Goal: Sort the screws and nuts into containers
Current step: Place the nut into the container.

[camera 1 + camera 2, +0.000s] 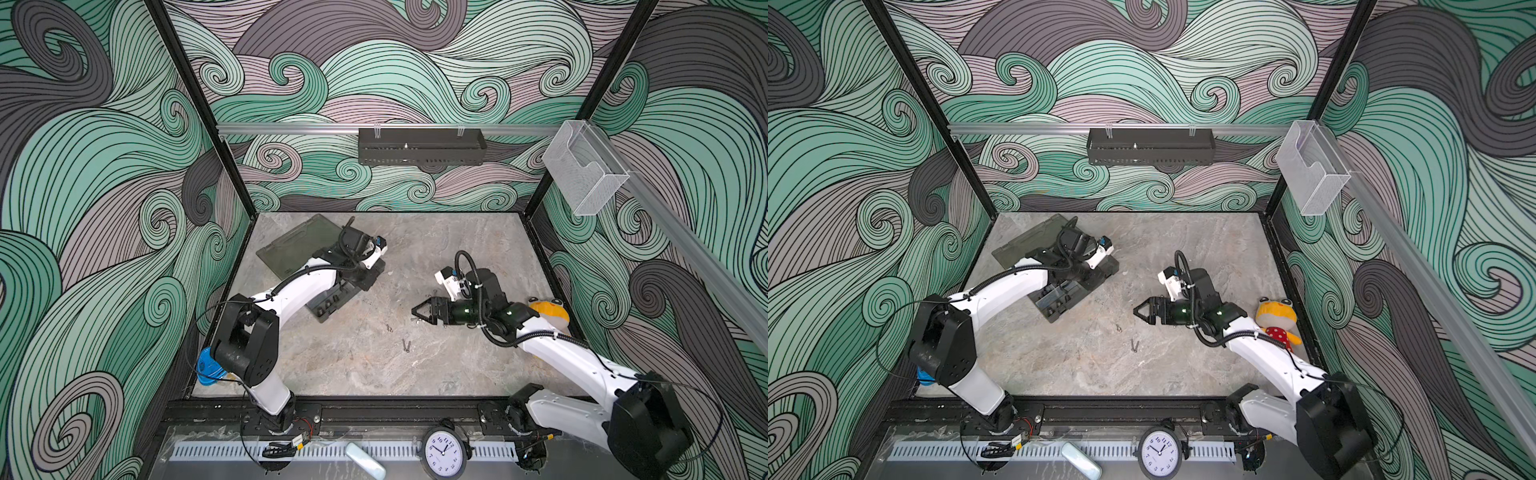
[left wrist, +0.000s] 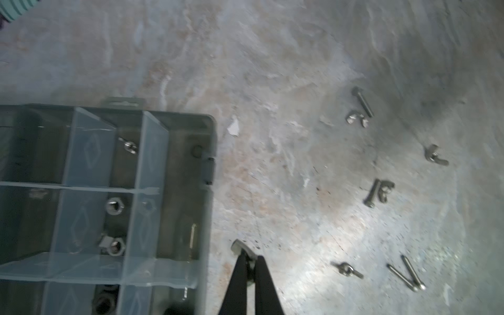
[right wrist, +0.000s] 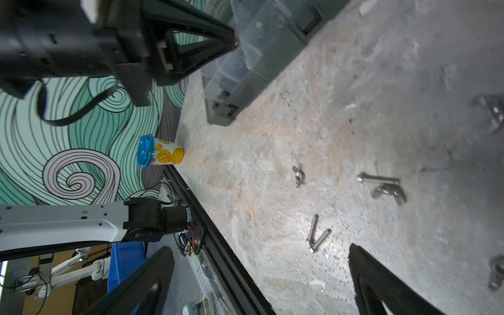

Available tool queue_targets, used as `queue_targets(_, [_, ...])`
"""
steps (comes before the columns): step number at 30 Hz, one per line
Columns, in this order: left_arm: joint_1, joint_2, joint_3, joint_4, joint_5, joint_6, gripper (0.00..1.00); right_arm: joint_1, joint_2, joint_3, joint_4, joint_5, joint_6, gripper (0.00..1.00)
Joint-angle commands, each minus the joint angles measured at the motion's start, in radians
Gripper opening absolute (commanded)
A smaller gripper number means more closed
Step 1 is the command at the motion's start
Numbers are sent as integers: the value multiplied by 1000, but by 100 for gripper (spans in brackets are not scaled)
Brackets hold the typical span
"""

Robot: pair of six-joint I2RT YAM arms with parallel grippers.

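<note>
In the left wrist view my left gripper is shut on a small silver nut that looks like a wing nut, well above the table beside the open organiser box. Its compartments hold hex nuts and a thin screw. Loose on the table lie two silver screws and a wing nut, with more screws and wing nuts further off. My right gripper hangs open over the table's middle, empty, near those screws.
A blue-lidded tub stands at the front left corner. A plush toy lies against the right wall behind my right arm. The box's lid lies open at the back left. A wire mesh basket hangs on the right rail.
</note>
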Motion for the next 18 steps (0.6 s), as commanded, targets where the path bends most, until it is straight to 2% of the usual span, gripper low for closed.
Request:
queue_targets(1, [40, 86, 90, 57, -48, 23, 8, -5, 48, 75, 28, -24, -36, 100])
queue_targets(10, [124, 315, 302, 50, -118, 20, 8, -20, 159, 98, 40, -39, -67, 100])
queue_targets(18, [158, 413, 389, 24, -100, 36, 15, -48, 226, 76, 75, -71, -63, 100])
